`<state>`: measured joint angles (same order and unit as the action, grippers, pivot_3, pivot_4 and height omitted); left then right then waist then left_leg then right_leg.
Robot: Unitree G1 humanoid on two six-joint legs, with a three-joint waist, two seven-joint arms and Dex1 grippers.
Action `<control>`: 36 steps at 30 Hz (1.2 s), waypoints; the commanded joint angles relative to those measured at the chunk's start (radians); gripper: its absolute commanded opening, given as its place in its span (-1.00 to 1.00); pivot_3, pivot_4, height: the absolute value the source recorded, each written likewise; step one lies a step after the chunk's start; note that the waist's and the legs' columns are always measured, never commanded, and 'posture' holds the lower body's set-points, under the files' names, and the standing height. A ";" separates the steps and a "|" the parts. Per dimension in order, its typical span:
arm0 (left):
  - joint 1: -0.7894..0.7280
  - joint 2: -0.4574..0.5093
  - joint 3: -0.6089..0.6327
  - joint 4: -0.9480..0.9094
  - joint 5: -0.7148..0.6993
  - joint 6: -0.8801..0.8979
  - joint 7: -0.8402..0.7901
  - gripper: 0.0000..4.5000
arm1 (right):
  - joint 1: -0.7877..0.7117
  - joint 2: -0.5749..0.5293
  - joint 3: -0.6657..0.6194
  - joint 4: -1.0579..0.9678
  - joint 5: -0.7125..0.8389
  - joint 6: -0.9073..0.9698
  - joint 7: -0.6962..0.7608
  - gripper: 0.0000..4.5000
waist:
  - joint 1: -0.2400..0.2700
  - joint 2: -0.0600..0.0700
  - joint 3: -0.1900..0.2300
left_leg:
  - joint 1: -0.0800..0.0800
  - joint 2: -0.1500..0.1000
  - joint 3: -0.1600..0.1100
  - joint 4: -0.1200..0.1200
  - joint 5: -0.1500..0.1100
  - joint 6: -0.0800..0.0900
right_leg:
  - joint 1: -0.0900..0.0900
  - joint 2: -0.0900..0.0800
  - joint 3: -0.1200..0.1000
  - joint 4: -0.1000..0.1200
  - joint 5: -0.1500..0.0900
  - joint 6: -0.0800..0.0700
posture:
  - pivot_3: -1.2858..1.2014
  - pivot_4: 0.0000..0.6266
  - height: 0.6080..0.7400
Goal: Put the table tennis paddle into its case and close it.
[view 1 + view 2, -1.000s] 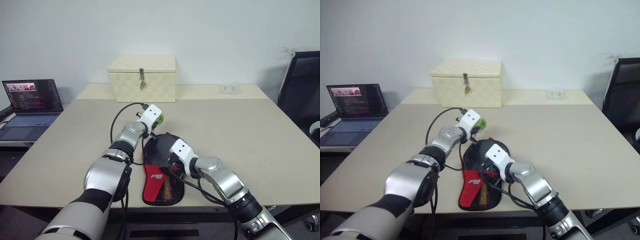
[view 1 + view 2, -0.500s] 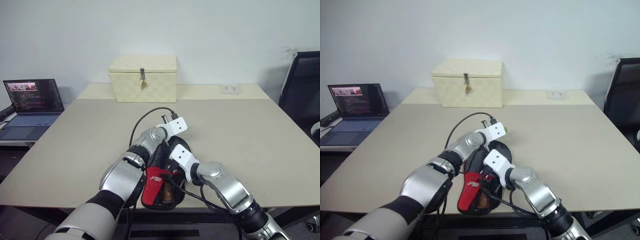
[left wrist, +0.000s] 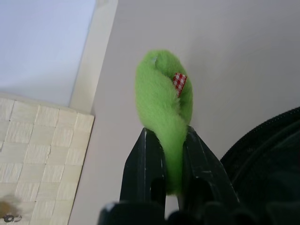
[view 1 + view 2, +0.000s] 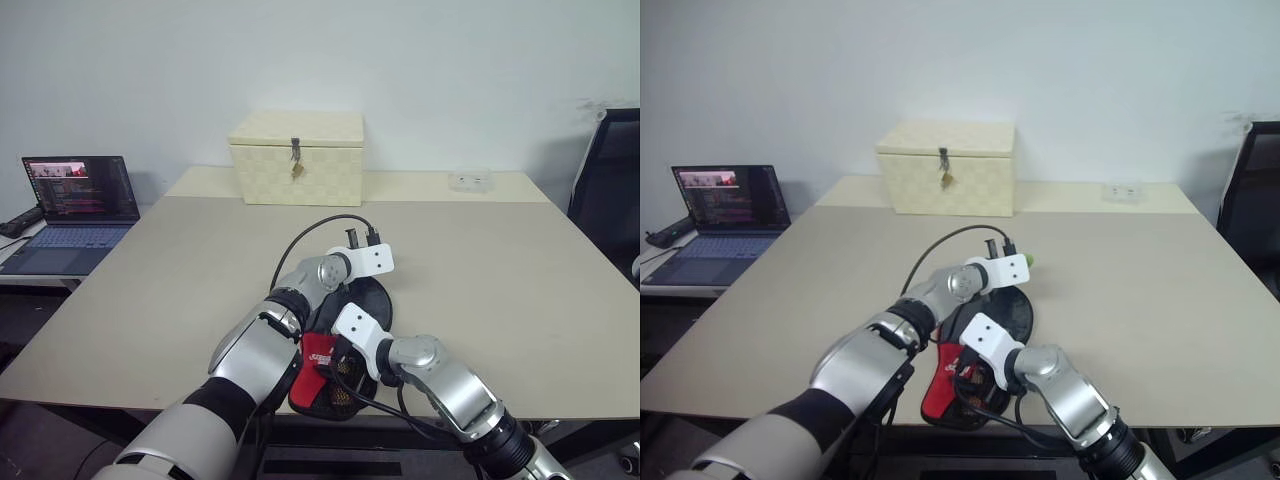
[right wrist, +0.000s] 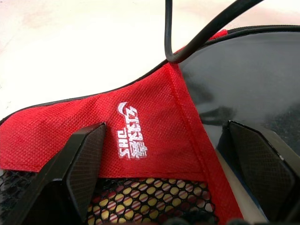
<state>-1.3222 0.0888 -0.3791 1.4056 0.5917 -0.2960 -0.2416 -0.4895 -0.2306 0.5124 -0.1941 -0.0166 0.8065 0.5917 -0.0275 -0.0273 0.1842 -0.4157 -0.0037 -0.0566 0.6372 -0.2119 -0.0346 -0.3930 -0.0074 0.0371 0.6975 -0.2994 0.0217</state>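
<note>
My left fingers [image 3: 169, 185] are pinching a fuzzy green tag [image 3: 163, 105] just beyond the case [image 4: 345, 340], which lies on the counter [image 4: 500, 260]. My right fingers [image 5: 171, 171] are spread wide over its red section.

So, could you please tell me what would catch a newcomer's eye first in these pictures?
Most striking is the bright green fuzzy tag pinched in the shut left pincer just above the black round end of the case. Next is the case's red section at the table's near edge, with the open right pincer spread over it. At the far edge stands a cream woven box, with an open laptop off to the left.
</note>
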 commanded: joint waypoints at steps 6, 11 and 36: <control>-0.059 -0.031 -0.014 -0.026 0.019 -0.040 0.030 -0.99 | 0.027 -0.011 0.017 0.087 -0.003 0.058 -0.001 1.00 | 0.000 0.000 0.000 | 0.001 -0.001 -0.002 0.002 0.000 0.000 | 0.003 -0.001 -0.002 0.000 0.000 0.001 | 0.03 -0.52 1.00; -0.074 -0.076 -0.041 -0.027 0.047 -0.073 0.024 -0.99 | 0.035 -0.010 0.017 0.080 -0.004 0.064 -0.005 1.00 | 0.001 0.000 0.000 | 0.001 -0.003 -0.004 0.004 0.000 0.000 | 0.005 -0.003 -0.004 0.000 -0.001 0.003 | 0.03 -0.52 1.00; -0.042 -0.102 0.054 -0.031 -0.074 -0.078 -0.231 0.23 | 0.020 0.006 0.006 0.106 -0.002 0.047 -0.009 1.00 | -0.004 0.001 0.000 | 0.001 -0.003 -0.004 0.004 0.000 0.000 | 0.005 -0.003 -0.004 0.000 -0.001 0.004 | 0.03 -0.52 1.00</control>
<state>-1.3472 -0.0208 -0.3443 1.4119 0.5457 -0.3612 -0.4551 -0.4992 -0.2142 0.4964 -0.1711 -0.0163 0.8086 0.5803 -0.0318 -0.0267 0.1839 -0.4144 -0.0067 -0.0607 0.6410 -0.2120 -0.0345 -0.3881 -0.0106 0.0333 0.6979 -0.2999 0.0253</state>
